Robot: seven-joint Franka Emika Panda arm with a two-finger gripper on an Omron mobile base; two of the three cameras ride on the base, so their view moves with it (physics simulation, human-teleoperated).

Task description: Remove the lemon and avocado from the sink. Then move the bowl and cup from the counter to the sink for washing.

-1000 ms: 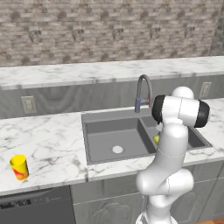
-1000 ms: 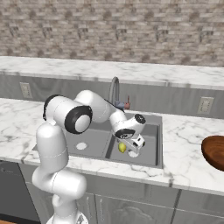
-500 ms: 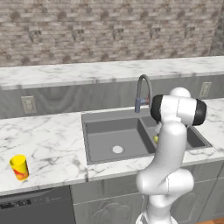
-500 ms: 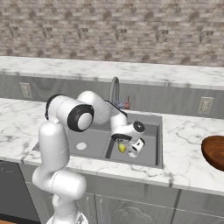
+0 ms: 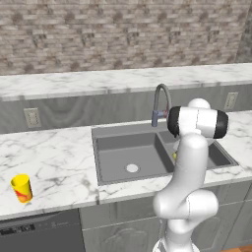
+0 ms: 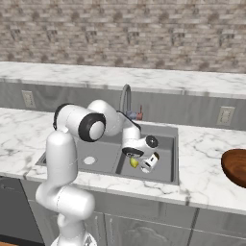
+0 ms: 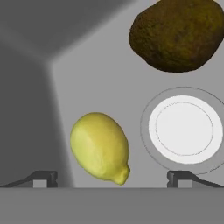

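Yellow-green lemon [image 7: 100, 146] lies on the floor of the right basin of the sink [image 5: 106, 147], w/ the avocado [image 7: 179, 33] apart, past the white drain [image 7: 183, 129]. Over the last sec the gripper [image 7: 111, 179] has dropped lower into that basin, jaws spread wide & empty, lemon between the tips. Looks like grab no. 1 is close; nothing out yet, cup [image 5: 21, 188] on the left counter & bowl [image 6: 235, 166] far right not yet moved.

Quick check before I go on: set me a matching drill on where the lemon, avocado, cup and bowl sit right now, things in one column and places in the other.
Things:
1. lemon
2. avocado
3. cup
4. bowl

Places:
A. on the counter, far left in the left base view
B. on the sink floor beside the white drain, between the open gripper tips in the hand view
C. on the counter, at the right edge of the right base view
D. on the sink floor, at the top of the hand view

Pairs: 1-B, 2-D, 3-A, 4-C
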